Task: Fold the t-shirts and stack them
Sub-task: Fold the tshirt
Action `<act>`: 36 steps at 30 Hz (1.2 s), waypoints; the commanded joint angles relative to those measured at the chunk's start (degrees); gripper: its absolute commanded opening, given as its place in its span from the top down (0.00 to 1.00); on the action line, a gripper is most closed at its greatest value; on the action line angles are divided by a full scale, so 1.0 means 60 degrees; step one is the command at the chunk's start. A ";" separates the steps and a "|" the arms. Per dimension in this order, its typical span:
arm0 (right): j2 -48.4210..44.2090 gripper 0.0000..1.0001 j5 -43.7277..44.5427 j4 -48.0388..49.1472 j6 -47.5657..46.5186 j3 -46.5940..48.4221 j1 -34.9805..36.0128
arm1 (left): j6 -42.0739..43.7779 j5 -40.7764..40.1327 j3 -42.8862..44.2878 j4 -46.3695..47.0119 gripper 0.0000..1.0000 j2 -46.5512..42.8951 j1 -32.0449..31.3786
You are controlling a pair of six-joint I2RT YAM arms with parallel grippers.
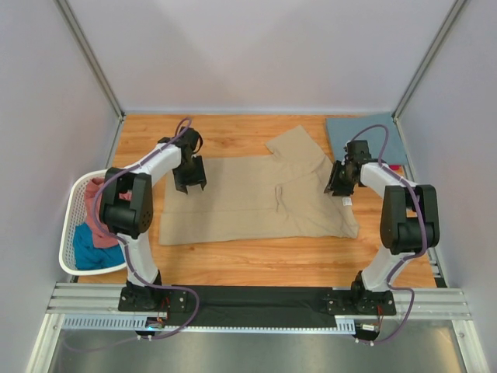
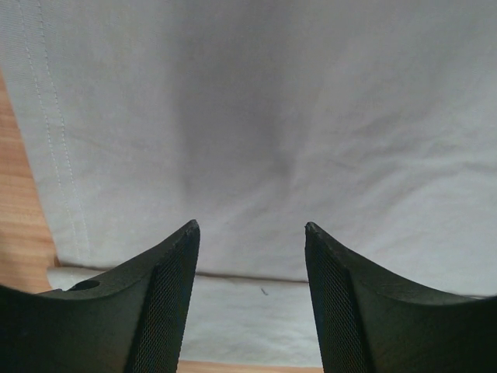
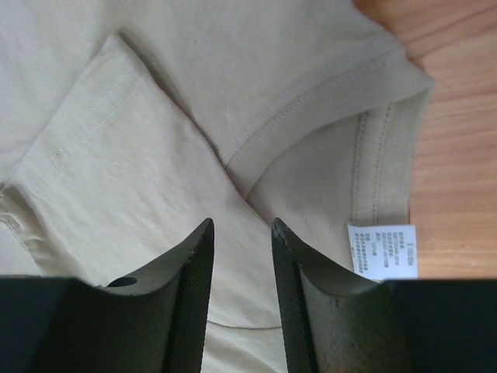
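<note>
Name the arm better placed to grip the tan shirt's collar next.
Right arm: its jaws hang over the collar of the tan t-shirt beside the white label. The left arm is over the hem end.

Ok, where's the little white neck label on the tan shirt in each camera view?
Top external: the white neck label sits at the right end of the tan t-shirt, just below the right gripper.
Left wrist: not in it; only plain cloth and a hem show.
Right wrist: lower right, hanging from the inside of the neckband.
Shared landmark: the tan t-shirt itself, which shows in all three views.
</note>
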 commanded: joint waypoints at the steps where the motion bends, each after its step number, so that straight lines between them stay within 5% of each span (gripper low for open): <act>1: 0.0360 0.64 -0.0726 0.0434 -0.0691 0.0506 -0.0041 | 0.0096 -0.0016 0.0314 -0.0108 0.37 0.0309 0.0088; 15: 0.0653 0.71 -0.1503 0.0917 -0.0531 0.0038 -0.0554 | -0.0109 -0.0280 -0.0067 0.0068 0.37 0.0515 0.0088; 22: 0.0580 1.00 -0.1080 0.0829 -0.0429 0.0052 -0.0627 | -0.0109 -0.0558 -0.0096 0.0024 0.37 0.0500 0.0088; 36: -0.0299 0.99 -0.0945 0.0830 -0.0120 -0.0372 -0.0949 | -0.0153 -0.0866 -0.0038 -0.0152 0.37 0.0589 0.0088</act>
